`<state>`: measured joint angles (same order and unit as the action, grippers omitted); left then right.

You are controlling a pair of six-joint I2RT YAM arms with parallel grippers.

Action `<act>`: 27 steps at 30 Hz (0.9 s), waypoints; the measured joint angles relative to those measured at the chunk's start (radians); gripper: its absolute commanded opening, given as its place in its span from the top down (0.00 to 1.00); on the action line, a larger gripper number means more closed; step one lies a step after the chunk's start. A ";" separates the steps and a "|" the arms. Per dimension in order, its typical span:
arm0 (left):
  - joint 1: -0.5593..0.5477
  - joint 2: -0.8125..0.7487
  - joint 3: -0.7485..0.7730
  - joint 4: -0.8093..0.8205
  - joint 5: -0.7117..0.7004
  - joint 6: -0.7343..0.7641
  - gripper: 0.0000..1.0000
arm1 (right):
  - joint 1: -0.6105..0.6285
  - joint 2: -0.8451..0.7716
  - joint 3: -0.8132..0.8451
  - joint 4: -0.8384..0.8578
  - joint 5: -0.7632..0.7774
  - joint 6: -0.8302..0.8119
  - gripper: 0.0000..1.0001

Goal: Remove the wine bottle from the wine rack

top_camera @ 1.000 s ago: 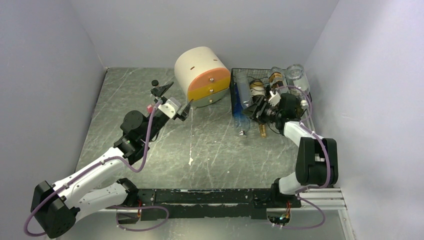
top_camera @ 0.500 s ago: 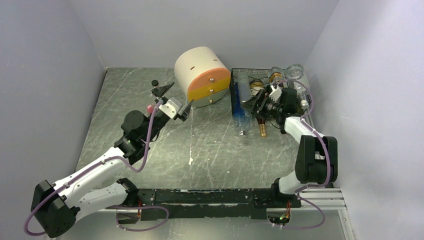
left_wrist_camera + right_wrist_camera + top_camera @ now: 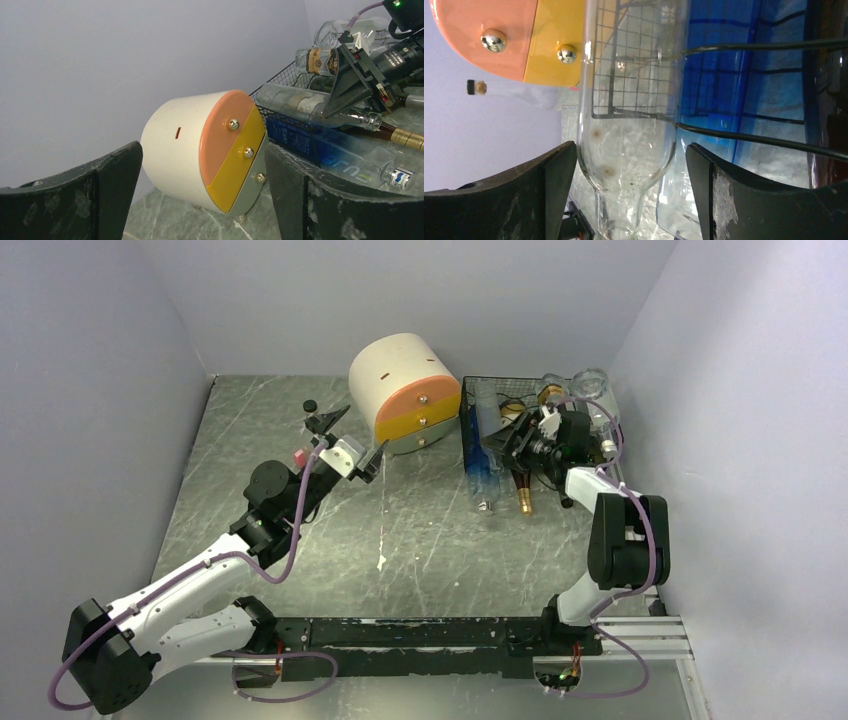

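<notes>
The black wire-mesh wine rack (image 3: 467, 425) stands at the back right and holds several bottles lying down. A dark wine bottle (image 3: 522, 490) with a gold foil neck pokes out of its front, beside a blue bottle (image 3: 482, 475). A clear glass bottle (image 3: 487, 415) lies on top. My right gripper (image 3: 518, 445) is open at the rack's front. In the right wrist view its jaws (image 3: 630, 147) straddle the clear bottle's (image 3: 626, 115) shoulder without clamping it, and the blue bottle (image 3: 744, 100) lies beside it behind the rack's wires (image 3: 749, 140). My left gripper (image 3: 350, 440) hangs open and empty.
A cream-and-orange round drawer unit (image 3: 405, 390) sits right against the rack's left side, and fills the left wrist view (image 3: 210, 150) between the open fingers. More clear bottles (image 3: 590, 390) lie at the rack's back right, close to the right wall.
My right gripper has opened wider and moved back and up, from the neck of the clear bottle on top to its shoulder. The left arm has not moved.
</notes>
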<state>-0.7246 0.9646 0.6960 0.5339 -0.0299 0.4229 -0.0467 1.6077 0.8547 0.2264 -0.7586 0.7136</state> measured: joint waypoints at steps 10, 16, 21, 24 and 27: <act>-0.003 0.006 0.000 0.000 0.000 0.000 0.05 | 0.000 0.036 0.020 0.047 -0.010 0.046 0.25; -0.005 0.009 0.000 0.000 0.000 0.000 0.05 | 0.003 0.049 0.034 0.061 -0.017 0.066 0.46; -0.006 0.009 0.000 0.000 0.000 0.000 0.05 | 0.003 0.051 0.034 0.061 -0.020 0.084 0.62; -0.006 0.009 0.000 0.000 0.000 0.000 0.05 | 0.003 0.037 0.034 0.047 -0.019 0.089 0.64; -0.006 0.009 0.000 0.000 0.000 0.000 0.05 | 0.002 0.002 0.021 0.037 -0.017 0.095 0.68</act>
<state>-0.7303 0.9737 0.6960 0.5339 -0.0296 0.4225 -0.0444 1.6093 0.8753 0.2638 -0.7753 0.8085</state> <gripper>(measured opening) 0.952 0.612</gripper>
